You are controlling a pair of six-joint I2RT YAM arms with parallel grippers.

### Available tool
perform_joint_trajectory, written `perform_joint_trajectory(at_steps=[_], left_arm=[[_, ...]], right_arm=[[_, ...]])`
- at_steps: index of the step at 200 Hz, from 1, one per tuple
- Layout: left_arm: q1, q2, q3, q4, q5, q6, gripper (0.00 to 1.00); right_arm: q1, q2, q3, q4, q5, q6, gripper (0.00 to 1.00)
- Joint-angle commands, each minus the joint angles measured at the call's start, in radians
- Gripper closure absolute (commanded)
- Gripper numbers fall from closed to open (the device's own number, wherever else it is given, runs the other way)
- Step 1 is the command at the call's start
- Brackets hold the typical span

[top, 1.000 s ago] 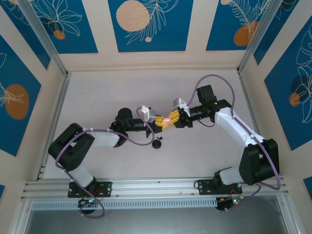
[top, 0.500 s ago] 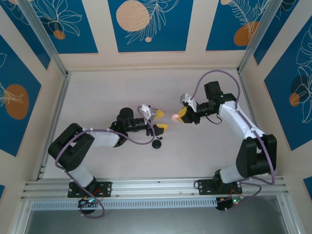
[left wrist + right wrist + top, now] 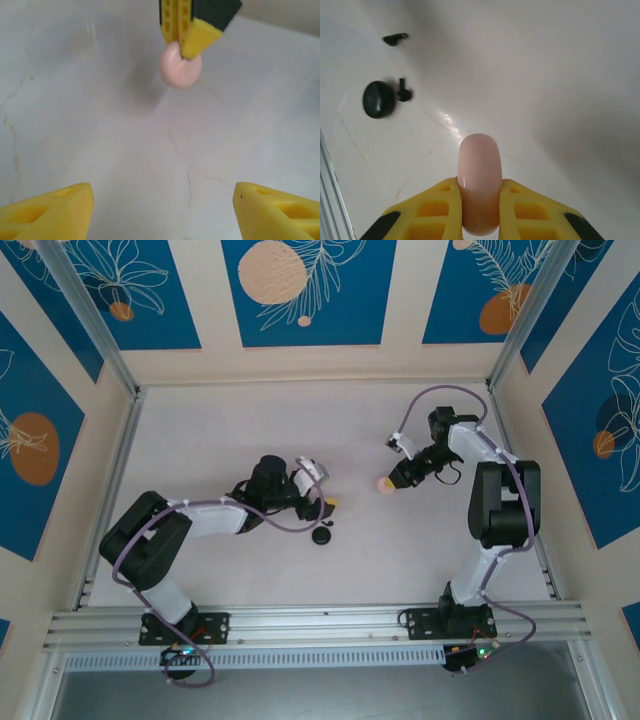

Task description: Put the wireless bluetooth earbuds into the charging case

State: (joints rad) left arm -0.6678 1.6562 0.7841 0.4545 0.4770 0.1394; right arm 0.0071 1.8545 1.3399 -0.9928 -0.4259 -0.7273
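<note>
My right gripper is shut on a smooth pale pink charging case, closed and held edge-on above the table. From above, that gripper holds the pink case right of centre. My left gripper stands open with nothing between its yellow fingers, facing the pink case from a short way off. A round black charging case lies on the table just below the left gripper. Two black earbuds lie near the black case: one right beside it, another farther off.
The table top is pale with faint cracks, fenced by aluminium rails on the left and right and a front rail. Patterned blue walls stand behind.
The left gripper has opened and let go of the pink case. The right arm has drawn back to the right with the case, so the two grippers now stand apart.
</note>
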Motion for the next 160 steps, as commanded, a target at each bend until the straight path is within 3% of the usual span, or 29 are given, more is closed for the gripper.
perform_joint_trajectory(at_steps=[1,25,53,106,160], left_arm=[[0.008,-0.010,0.134,-0.393,0.000,0.190,0.30],[0.008,0.028,0.286,-0.732,-0.023,0.338,0.33],[0.008,0.057,0.382,-0.952,-0.034,0.444,0.33],[-0.009,0.075,0.464,-1.148,-0.154,0.510,0.31],[-0.046,0.082,0.479,-1.242,-0.259,0.552,0.29]], right_arm=[[-0.025,0.056,0.053,-0.069,0.025,0.034,0.86],[-0.049,0.128,0.108,-0.109,0.029,0.035,0.85],[-0.062,0.193,0.166,-0.164,0.016,0.028,0.85],[-0.067,0.273,0.222,-0.209,0.069,0.032,0.84],[-0.070,0.298,0.241,-0.199,0.138,0.055,0.71]])
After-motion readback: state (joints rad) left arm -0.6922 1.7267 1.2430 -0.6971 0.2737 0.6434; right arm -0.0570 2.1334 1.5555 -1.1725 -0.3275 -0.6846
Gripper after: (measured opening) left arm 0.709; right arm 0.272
